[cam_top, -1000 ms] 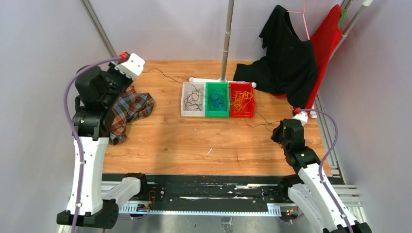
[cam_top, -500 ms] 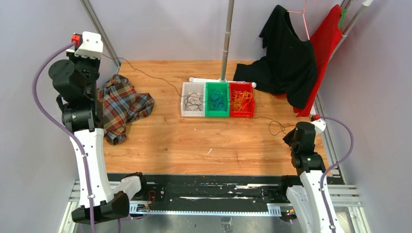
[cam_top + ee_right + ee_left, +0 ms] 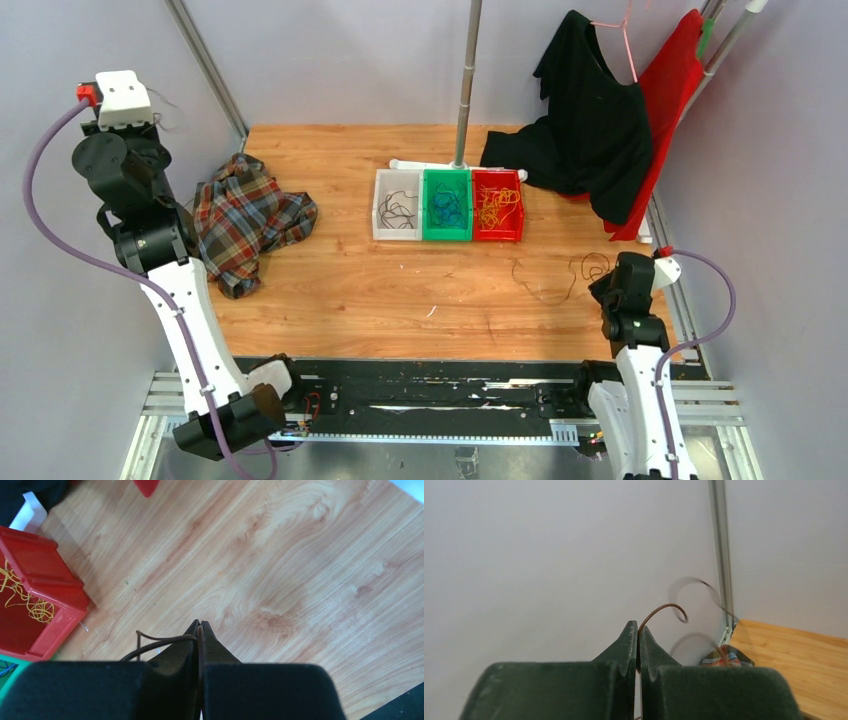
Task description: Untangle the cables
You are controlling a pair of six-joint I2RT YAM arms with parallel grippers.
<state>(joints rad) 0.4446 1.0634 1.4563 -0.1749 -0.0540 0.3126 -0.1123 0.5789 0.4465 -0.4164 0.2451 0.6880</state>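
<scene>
Table [image 3: 380,300]: wooden; a dark cable lies in loops on it, but the sorting looks nearly done.
Bins, far centre: white bin [image 3: 397,236] holds dark cables, green bin [image 3: 446,237] blue, red bin [image 3: 497,237] yellow-orange.
Left gripper [image 3: 638,630]: raised far left, jaws pressed together, pinching a brown cable end [image 3: 664,608].
Right gripper [image 3: 200,626]: near right, low, jaws pinching a dark cable [image 3: 160,642].
Left to do: dark cable, curled on the table, probably still to be binned.
Views: overhead shows bins and loops; wrist views show the pinches. Cannot tell whether both hold one strand.
</scene>
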